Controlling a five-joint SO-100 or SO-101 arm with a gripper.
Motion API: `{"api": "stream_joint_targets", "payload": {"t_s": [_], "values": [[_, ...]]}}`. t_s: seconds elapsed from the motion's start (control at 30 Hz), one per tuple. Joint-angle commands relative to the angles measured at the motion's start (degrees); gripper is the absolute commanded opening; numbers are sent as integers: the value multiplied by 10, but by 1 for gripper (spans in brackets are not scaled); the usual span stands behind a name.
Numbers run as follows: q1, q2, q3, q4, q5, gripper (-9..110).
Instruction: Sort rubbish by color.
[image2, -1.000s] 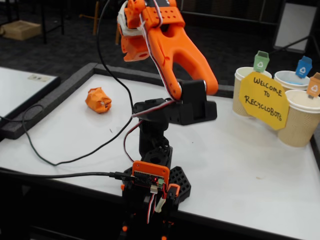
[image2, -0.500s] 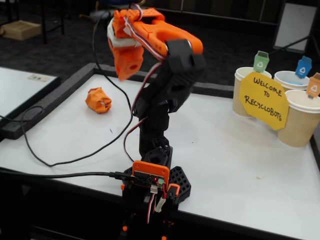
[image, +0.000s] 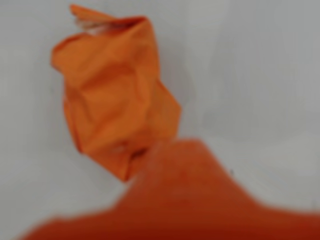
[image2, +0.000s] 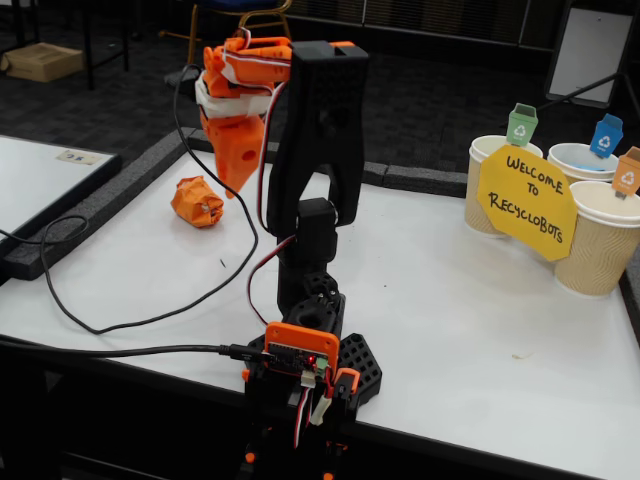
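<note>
While the black arm (image2: 315, 130) stands tall on the white surface (image2: 470, 300), its hand (image2: 236, 185) hangs in the air with the tip pointing down. An orange paper ball (image2: 198, 201) lies on the surface just below and a bit to the left of that tip in the fixed view. The ball and the hand look apart there, with a small gap between them, so the hand is not holding the ball. The fingers look pressed together into one point in the fixed view, but I cannot tell for sure if the hand is clenched or loose. From the wrist view, the paper ball (image: 115, 100) fills the upper left part, crumpled and blurry, with a bit of white near its top. One blurry orange finger (image: 185, 195) of the hand rises from the bottom edge, and its tip sits just by the lower right side of the ball. On the far right of the surface in the fixed view stand three paper cups (image2: 600, 245), well apart from the ball. Each cup has a small colored tag, green (image2: 521, 125), blue (image2: 606, 135) and orange (image2: 628, 172). A yellow sign (image2: 525, 200) with writing leans in front of the cups. Black cables (image2: 110, 322) trail across the surface near the arm's base.
</note>
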Motion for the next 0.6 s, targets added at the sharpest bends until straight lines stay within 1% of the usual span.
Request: {"api": "stream_joint_targets", "payload": {"t_s": [0.0,0.13,0.3,0.57], "values": [[-26,7,-100,3,-11,15],[-54,-7,-124,12,-11,19],[-77,-49,-134,19,-11,27],[-76,-109,-160,-11,-11,30]]}}
